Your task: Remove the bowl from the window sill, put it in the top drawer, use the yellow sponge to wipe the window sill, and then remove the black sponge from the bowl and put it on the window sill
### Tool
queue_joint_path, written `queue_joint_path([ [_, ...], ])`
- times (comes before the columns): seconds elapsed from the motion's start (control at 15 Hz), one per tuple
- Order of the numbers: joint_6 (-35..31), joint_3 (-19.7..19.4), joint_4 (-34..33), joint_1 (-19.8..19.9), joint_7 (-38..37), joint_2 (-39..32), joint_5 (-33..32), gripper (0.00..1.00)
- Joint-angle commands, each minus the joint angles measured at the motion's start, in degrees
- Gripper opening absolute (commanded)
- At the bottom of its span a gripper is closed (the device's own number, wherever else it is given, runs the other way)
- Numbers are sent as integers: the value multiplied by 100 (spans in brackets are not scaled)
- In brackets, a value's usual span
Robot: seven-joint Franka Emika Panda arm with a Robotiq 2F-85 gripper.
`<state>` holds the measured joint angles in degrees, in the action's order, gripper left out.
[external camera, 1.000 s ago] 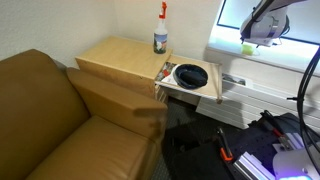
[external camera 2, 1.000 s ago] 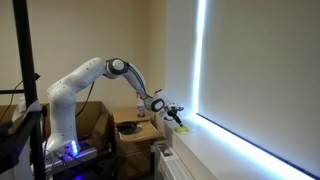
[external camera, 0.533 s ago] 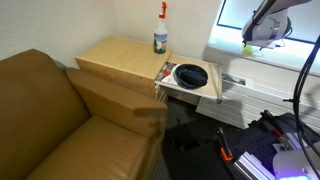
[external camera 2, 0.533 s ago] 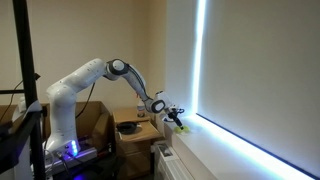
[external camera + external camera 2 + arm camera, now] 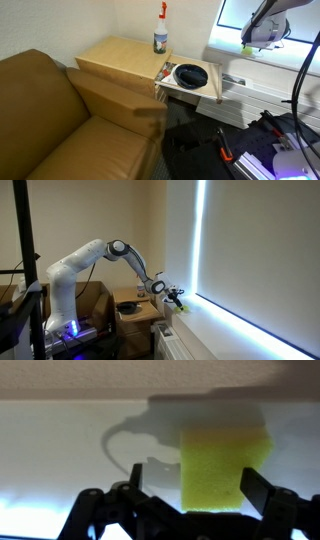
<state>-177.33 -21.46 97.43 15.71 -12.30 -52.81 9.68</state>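
- While the gripper (image 5: 192, 480) hangs over the window sill (image 5: 70, 460), its jaws stand wide apart; the yellow sponge (image 5: 225, 465) lies between them;
- bowl (image 5: 179, 71) sits in the top drawer (image 5: 212, 95), black sponge (image 5: 192, 75) inside.

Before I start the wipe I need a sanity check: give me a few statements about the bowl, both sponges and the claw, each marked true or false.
1. The bowl sits in the open drawer. True.
2. The black sponge lies on the window sill. False: it is in the bowl.
3. The claw is shut tight on the yellow sponge. False: its jaws stand open, with the sponge lying on the sill between them.
4. A spray bottle stands on the cabinet top. True.
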Motion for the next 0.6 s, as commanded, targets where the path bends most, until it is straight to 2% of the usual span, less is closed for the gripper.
queue_joint_path([
  [0.0, 2, 12, -23, 11, 11, -13, -1, 100],
  [0.13, -3, 12, -23, 5, 12, -15, 0, 100],
  [0.2, 9, 206, 9, 141, 115, 75, -8, 100],
  [0.27, 31, 228, 27, 139, 150, 101, -32, 75],
  [0.33, -9, 75, 15, 7, 41, 36, -12, 74],
  [0.53, 75, 79, -26, -10, 39, -16, -20, 53],
])
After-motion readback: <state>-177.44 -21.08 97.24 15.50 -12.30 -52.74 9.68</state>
